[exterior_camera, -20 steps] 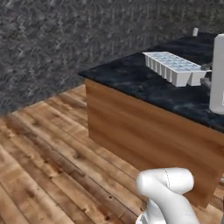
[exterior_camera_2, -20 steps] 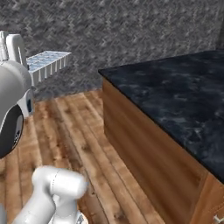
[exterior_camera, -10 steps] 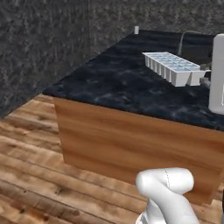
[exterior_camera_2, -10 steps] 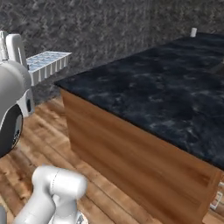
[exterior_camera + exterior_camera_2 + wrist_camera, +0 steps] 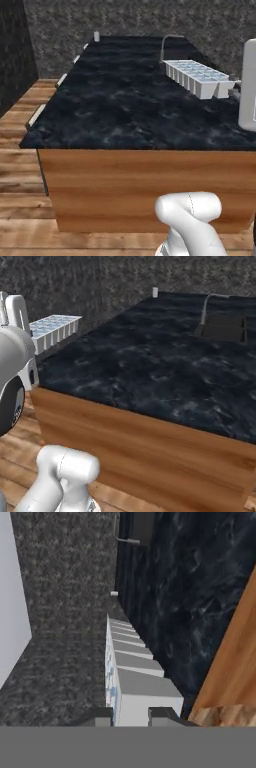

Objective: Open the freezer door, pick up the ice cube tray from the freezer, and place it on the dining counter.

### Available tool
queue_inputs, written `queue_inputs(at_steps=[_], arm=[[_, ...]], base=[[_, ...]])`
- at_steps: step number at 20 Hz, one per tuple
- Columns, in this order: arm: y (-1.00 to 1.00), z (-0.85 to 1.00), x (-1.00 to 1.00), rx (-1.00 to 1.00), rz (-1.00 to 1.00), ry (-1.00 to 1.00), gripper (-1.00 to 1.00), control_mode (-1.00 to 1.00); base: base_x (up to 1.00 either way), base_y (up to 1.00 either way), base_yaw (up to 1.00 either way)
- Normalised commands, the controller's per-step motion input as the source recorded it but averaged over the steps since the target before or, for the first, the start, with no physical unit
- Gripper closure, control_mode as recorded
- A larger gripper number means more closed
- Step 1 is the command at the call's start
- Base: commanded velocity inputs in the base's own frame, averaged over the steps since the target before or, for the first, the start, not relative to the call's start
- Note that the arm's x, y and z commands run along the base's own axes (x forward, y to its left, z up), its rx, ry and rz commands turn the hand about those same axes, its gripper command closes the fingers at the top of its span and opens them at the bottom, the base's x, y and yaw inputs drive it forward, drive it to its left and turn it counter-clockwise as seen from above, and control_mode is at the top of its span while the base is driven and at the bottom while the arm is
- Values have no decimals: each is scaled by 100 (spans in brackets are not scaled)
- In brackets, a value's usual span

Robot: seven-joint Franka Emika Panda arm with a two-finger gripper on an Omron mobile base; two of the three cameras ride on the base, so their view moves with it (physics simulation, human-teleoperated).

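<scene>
- The hand point(image 5: 129, 716) is gripping the tray point(image 5: 197, 77) by one end, its fingers closing on either side of it.
- The tray is hanging in the air beside the surface point(image 5: 125, 110), not yet over it.
- Risk: the tray is sticking out far from the grip, so it may be tilting or slipping as the base is driving.
- Lowering too early could be knocking the tray against the surface edge.

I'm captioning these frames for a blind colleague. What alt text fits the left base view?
A white ice cube tray is held out level in the air at the right, above a long black marble counter with a wooden front. A curved faucet stands at the counter's far end, and the robot's white arm rises at the bottom right.
</scene>
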Motion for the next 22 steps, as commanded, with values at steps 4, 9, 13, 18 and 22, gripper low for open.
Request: queue_inputs(at_steps=[4,9,13,18,22], arm=[[0,0,0,0,0,0,100,100],[0,0,0,0,0,0,100,100],[0,0,0,0,0,0,100,100],[0,0,0,0,0,0,100,100],[0,0,0,0,0,0,100,100]], base=[[83,100,-47],[44,100,-35],[36,100,-29],[75,99,-24],[94,74,-10]])
